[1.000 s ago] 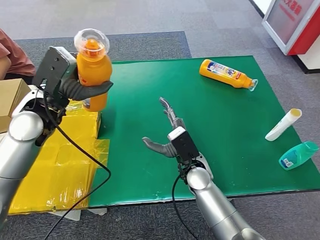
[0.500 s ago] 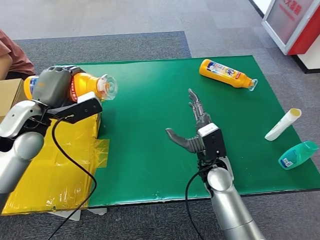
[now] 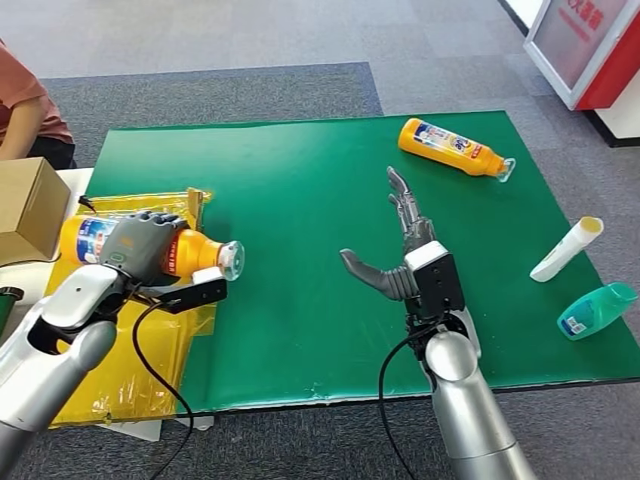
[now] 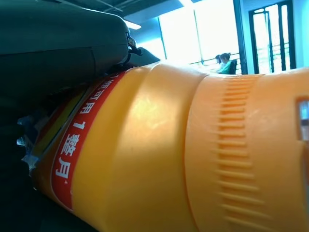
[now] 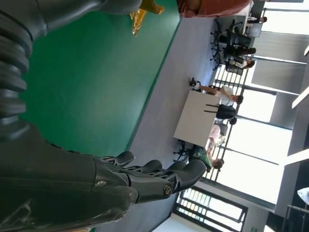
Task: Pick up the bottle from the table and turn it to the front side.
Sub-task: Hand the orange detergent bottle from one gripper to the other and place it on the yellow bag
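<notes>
My left hand (image 3: 140, 247) grips an orange bottle (image 3: 190, 252) with a clear cap, lying on its side low over the yellow sheet (image 3: 113, 355) at the table's left. Its cap points toward the green mat (image 3: 302, 270). The left wrist view shows the orange bottle (image 4: 153, 159) close up, with a red label strip and dark fingers (image 4: 62, 43) across it. My right hand (image 3: 396, 262) hovers open over the middle of the mat, its fingers (image 5: 156, 176) spread, holding nothing.
A second orange bottle (image 3: 453, 147) lies at the mat's far side. A white tube (image 3: 566, 248) and a teal bottle (image 3: 596, 310) lie near the right edge. A cardboard box (image 3: 29, 205) stands at the left, and a person's arm (image 3: 23, 110) behind it.
My left hand tipped the bottle from upright onto its side and lowered it toward the yellow sheet. My right hand moved right and farther over the mat, still open.
</notes>
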Controlling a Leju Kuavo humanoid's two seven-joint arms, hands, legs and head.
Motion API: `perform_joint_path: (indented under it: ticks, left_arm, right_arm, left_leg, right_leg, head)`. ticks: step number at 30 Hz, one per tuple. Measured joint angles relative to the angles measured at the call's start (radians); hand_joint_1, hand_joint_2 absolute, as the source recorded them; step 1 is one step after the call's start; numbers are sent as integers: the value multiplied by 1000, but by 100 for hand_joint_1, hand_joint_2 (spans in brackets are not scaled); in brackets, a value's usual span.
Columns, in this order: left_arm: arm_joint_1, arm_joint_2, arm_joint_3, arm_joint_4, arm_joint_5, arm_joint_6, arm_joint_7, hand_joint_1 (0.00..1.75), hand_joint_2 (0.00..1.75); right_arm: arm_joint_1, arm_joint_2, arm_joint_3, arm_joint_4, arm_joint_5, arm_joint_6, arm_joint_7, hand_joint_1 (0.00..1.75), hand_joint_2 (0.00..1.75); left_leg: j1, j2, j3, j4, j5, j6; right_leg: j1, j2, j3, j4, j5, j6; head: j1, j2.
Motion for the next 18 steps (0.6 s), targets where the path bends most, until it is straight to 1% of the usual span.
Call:
perform_joint_path:
  ticks: [5, 10, 15, 18]
  left_arm:
    - [19, 5, 0, 15, 4, -16, -4, 175, 175]
    - [57, 2, 0, 28, -20, -7, -7, 175, 175]
    - [102, -22, 3, 57, -99, 53, 9, 175, 175]
    - [130, -45, 28, 98, -145, 101, 14, 175, 175]
  right_arm:
    - [0, 0, -1, -3, 9, 5, 2, 0, 175]
    - [0, 1, 0, -8, 15, 6, 4, 0, 175]
    - [-1, 4, 0, -13, 28, 9, 11, 0, 175]
    - [-3, 6, 0, -19, 31, 10, 15, 0, 175]
  left_leg:
    - [0, 0, 0, 0, 0, 0]
    - [0, 0, 0, 0, 0, 0]
    - [0, 0, 0, 0, 0, 0]
    - [0, 0, 0, 0, 0, 0]
  right_leg:
    - [0, 0, 0, 0, 0, 0]
    - [0, 0, 0, 0, 0, 0]
    - [0, 0, 0, 0, 0, 0]
    - [0, 0, 0, 0, 0, 0]
  head:
    - [0, 0]
    - [0, 0]
    - [0, 0]
    - [0, 0]
